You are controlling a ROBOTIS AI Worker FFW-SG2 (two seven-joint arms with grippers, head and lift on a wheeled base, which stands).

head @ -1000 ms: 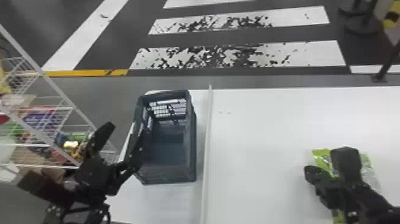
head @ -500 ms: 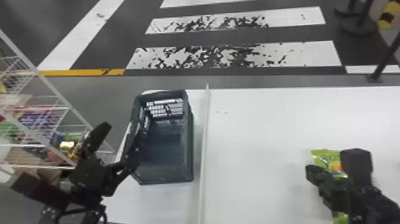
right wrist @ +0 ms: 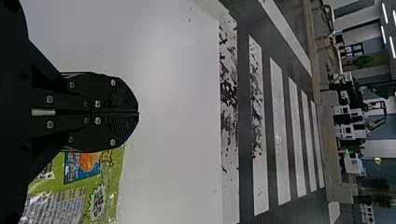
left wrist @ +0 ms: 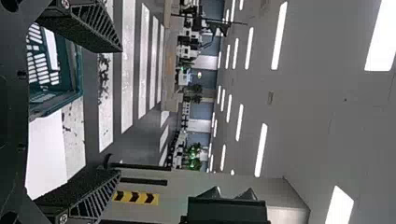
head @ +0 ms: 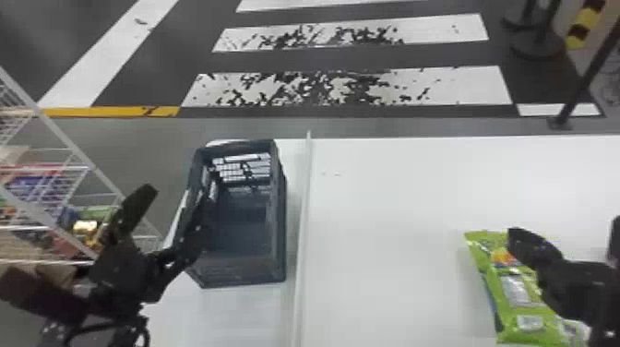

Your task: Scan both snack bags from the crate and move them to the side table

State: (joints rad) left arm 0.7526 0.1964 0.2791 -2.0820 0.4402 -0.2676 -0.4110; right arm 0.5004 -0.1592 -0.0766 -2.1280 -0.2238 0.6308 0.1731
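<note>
Shelf rack [head: 60, 134]: far left, goods on its wire shelves.
Left tool [head: 173, 200]: open, by the crate's left side; contact unclear.
Crate [head: 240, 272]: on the white worktop [head: 387, 221], left of the raised strip [head: 303, 221].
Snack bag [head: 512, 286]: flat on the worktop's right part, partly beneath the right tool [head: 560, 233]; contact unclear.
Right tool: fingers together in its wrist view.
</note>
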